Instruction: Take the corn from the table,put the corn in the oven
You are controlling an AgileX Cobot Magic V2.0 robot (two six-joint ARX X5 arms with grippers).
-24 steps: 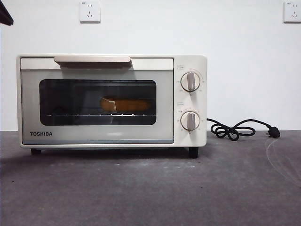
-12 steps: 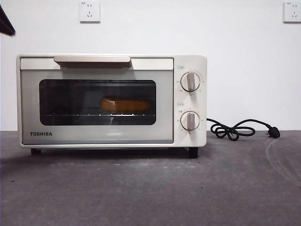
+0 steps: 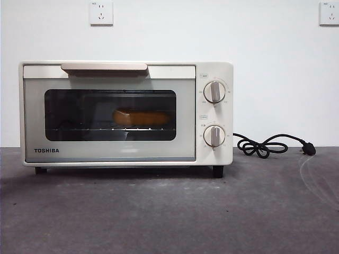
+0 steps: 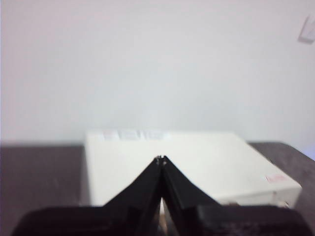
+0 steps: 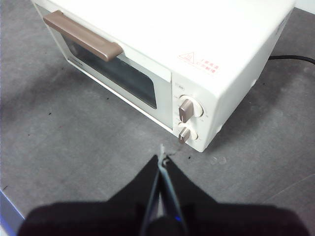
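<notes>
The corn lies on the rack inside the oven, seen through the dark glass of the closed door. The cream oven stands on the dark grey table. My left gripper is shut and empty, in front of the oven and higher than its top. My right gripper is shut and empty too, hovering over the table in front of the oven's knob corner. Neither arm shows in the front view.
A black power cord with its plug lies coiled on the table to the right of the oven. Two wall sockets sit high on the white wall behind.
The black arm tip at the upper left corner of the front view has withdrawn out of the picture. The oven and corn have not moved.
</notes>
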